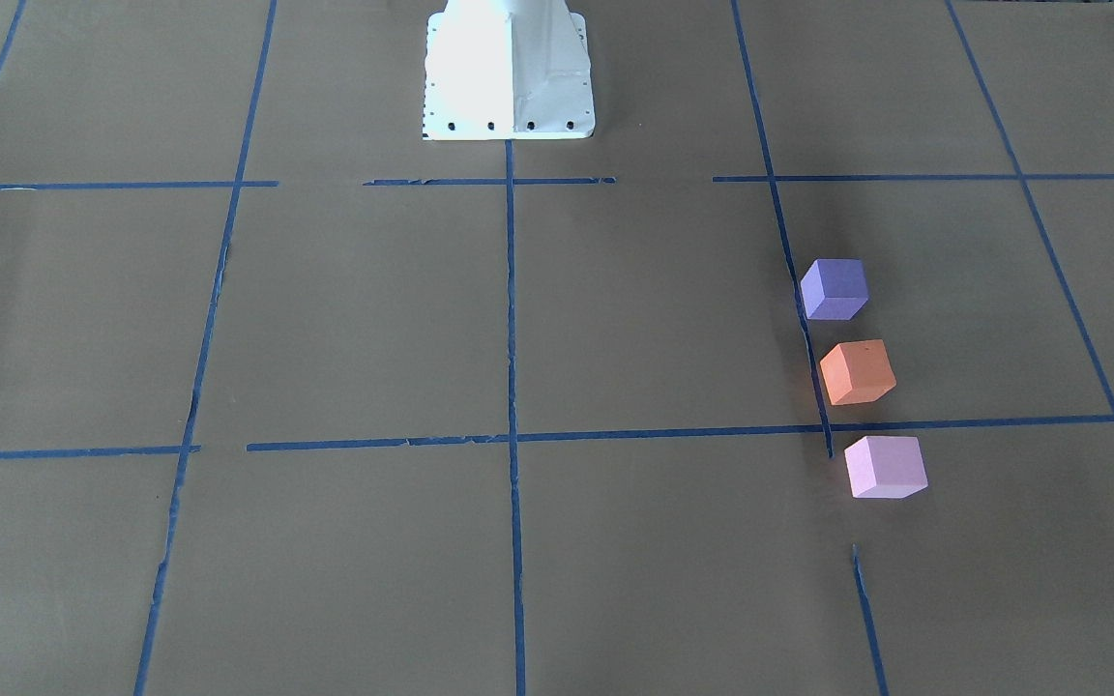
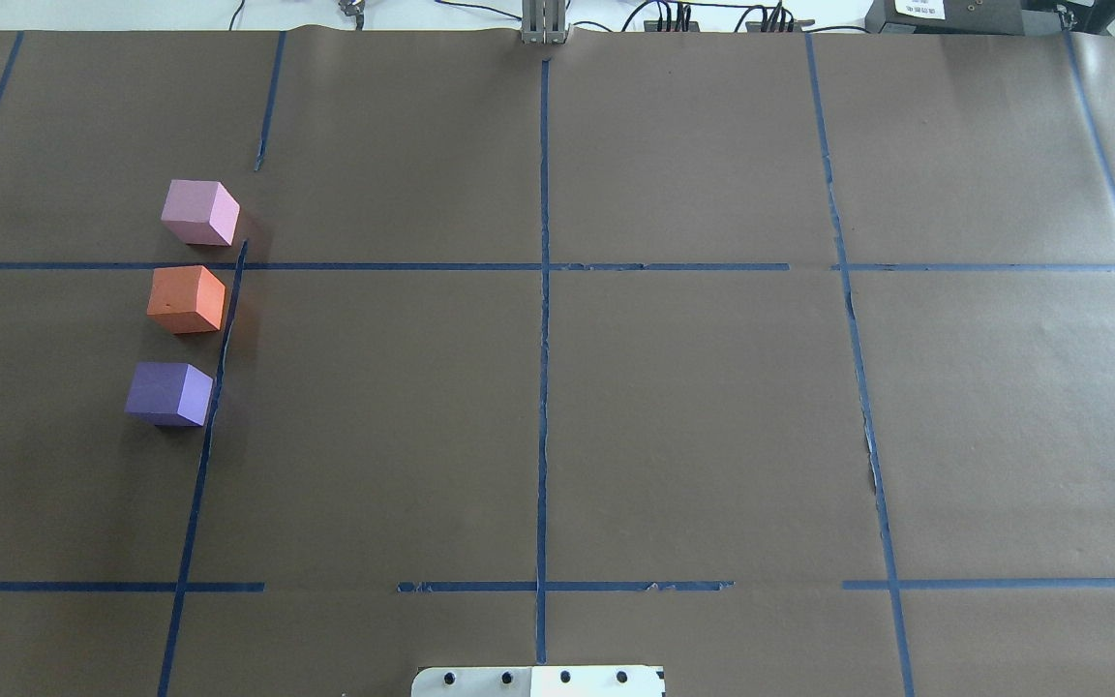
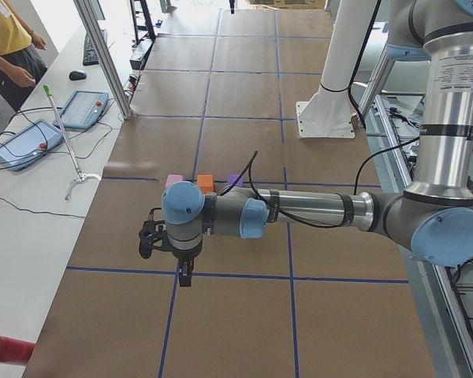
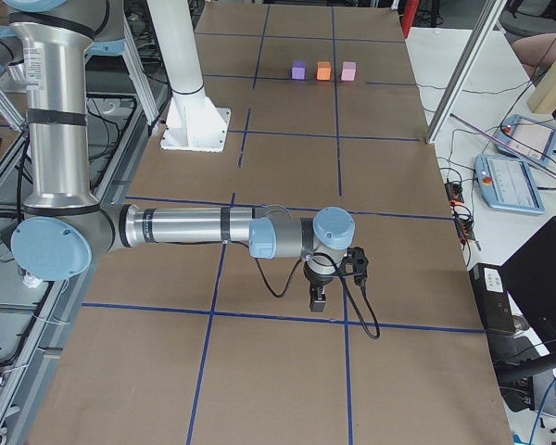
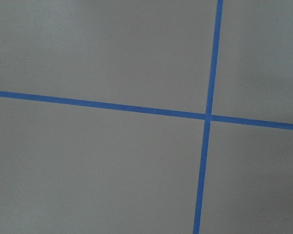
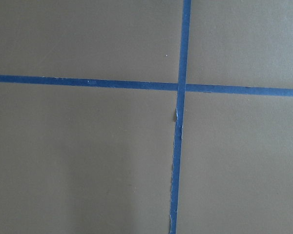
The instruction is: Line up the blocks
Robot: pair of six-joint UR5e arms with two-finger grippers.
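Sitting aligned: violet block (image 1: 835, 288), orange block (image 1: 857, 372), pink block (image 1: 886, 467) | jaws: cannot tell

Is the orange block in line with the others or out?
In line: orange block sits between the pink block and purple block, gaps either side.

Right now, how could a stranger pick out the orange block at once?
On the brown table crossed by blue tape, look to the robot's left side. Three cubes stand in a row; the orange block is the middle one, between the purple block and the pink block.
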